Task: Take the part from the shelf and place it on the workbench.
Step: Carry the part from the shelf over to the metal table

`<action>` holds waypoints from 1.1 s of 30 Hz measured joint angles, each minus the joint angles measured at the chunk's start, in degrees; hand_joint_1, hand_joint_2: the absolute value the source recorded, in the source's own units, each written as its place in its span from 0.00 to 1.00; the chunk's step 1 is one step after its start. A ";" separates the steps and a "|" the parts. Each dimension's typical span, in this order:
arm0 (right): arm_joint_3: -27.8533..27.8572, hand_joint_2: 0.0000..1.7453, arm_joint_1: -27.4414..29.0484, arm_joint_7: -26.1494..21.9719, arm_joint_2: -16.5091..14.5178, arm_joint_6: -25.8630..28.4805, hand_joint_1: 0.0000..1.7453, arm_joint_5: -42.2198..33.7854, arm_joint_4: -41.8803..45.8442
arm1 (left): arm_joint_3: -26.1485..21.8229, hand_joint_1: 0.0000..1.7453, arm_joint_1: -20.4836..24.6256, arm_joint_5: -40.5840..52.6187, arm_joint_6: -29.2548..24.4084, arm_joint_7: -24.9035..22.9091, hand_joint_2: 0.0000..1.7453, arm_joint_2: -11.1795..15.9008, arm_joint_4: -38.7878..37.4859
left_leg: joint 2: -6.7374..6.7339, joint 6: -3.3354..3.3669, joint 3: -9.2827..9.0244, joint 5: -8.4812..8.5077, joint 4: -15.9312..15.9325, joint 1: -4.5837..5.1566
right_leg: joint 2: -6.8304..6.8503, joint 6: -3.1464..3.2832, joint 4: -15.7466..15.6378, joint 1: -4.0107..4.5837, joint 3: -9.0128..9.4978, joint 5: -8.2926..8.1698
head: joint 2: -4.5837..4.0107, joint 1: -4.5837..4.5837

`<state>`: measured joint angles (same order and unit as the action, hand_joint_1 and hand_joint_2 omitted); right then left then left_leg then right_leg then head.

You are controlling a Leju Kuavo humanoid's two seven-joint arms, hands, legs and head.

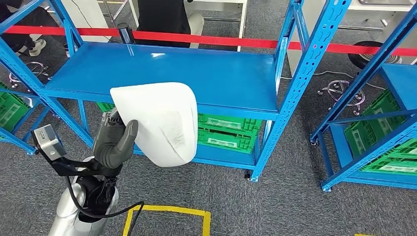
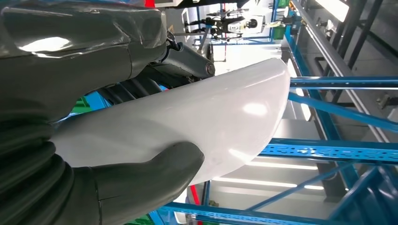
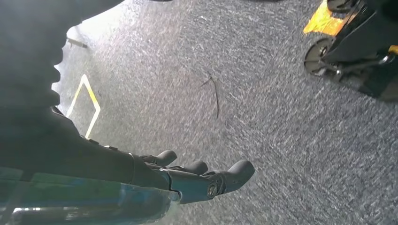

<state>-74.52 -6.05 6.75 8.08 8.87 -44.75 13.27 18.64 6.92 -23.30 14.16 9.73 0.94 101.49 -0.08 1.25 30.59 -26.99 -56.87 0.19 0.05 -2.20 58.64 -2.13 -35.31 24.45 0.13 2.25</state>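
Observation:
My left hand [image 1: 114,141] grips a white curved shell-like part [image 1: 160,120], lifted in front of the blue shelf [image 1: 167,69] and just off its front edge. In the left wrist view the thick grey thumb [image 2: 141,180] presses on the glossy white part [image 2: 197,122] while the darker fingers clamp its other side. My right hand [image 3: 187,176] hangs low over the grey carpet with its fingers apart and nothing in them.
The blue shelf's top board is bare. Green crates [image 1: 228,132] sit on its lower level, and more [image 1: 381,135] fill a second blue rack at right. A red barrier tape [image 1: 216,40] runs behind. Yellow floor tape [image 1: 167,214] marks the carpet near my feet.

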 joint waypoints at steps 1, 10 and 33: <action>0.06 1.00 0.01 0.00 0.02 -0.05 0.00 -0.02 -0.02 | 0.14 1.00 0.09 0.00 0.01 -0.03 1.00 -0.13 -0.02 | -0.09 0.45 0.17 0.64 0.48 -0.08 | 0.00 0.16 1.24 0.07 -0.65 0.98 | 0.00 -0.04; 0.88 1.00 0.53 -0.02 0.17 -0.24 0.00 -0.21 -0.26 | 0.74 1.00 -0.20 0.00 0.04 -0.51 1.00 -0.55 -0.27 | -0.16 0.77 4.81 3.79 -0.42 0.65 | -0.06 -0.17 2.66 0.31 2.97 5.80 | 0.00 -0.11; 1.05 1.00 0.98 -0.46 -0.51 -0.36 0.00 0.18 -0.46 | 0.44 1.00 -1.39 0.05 -0.02 -0.77 1.00 -0.79 0.70 | -0.23 0.94 0.34 1.91 1.81 -0.18 | 0.04 1.13 4.61 0.62 -1.64 3.92 | 0.00 0.67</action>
<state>-73.47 -5.07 6.29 7.57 8.51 -44.57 12.81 19.08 5.53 -23.24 14.14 8.96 0.15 102.20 -0.31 2.19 30.93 -25.08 -55.06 0.01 0.10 -1.06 63.25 -1.51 -36.95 28.37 0.13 2.92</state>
